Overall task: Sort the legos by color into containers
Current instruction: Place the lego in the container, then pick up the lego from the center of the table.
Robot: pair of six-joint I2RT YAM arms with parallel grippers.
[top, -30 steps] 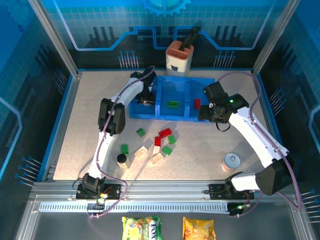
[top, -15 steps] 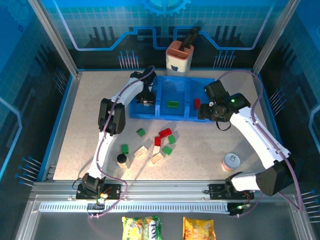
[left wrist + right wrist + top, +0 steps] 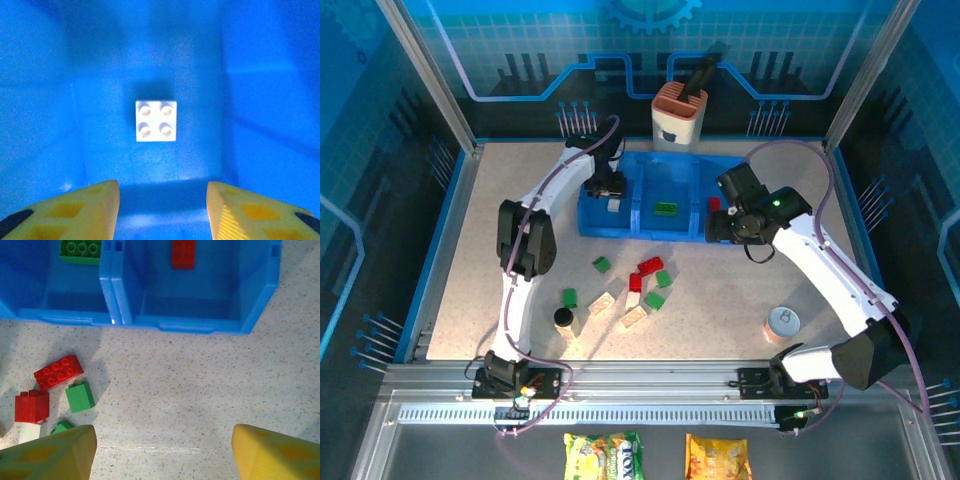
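Note:
The blue three-compartment tray (image 3: 620,226) stands at the back of the table. A cream-white brick (image 3: 613,205) (image 3: 156,121) lies alone in its left compartment, studs up, and my left gripper (image 3: 601,186) (image 3: 162,210) hangs open just above it, holding nothing. A green brick (image 3: 665,208) (image 3: 80,250) lies in the middle compartment and a red brick (image 3: 713,204) (image 3: 183,252) in the right one. My right gripper (image 3: 713,231) (image 3: 165,450) is open over bare table in front of the tray's right end. Loose red (image 3: 650,265) (image 3: 58,372), green (image 3: 663,278) (image 3: 80,396) and cream (image 3: 634,316) bricks lie mid-table.
A small black cylinder (image 3: 563,317) stands by the left bricks. A silver-topped tin can (image 3: 782,321) sits at the near right. An orange-and-white cup holder (image 3: 680,115) stands behind the tray. The tray's front wall (image 3: 200,322) lies just ahead of my right gripper.
My left gripper has drawn back and up from the left compartment, and the cream-white brick now lies free on its floor. The right gripper has shifted slightly left.

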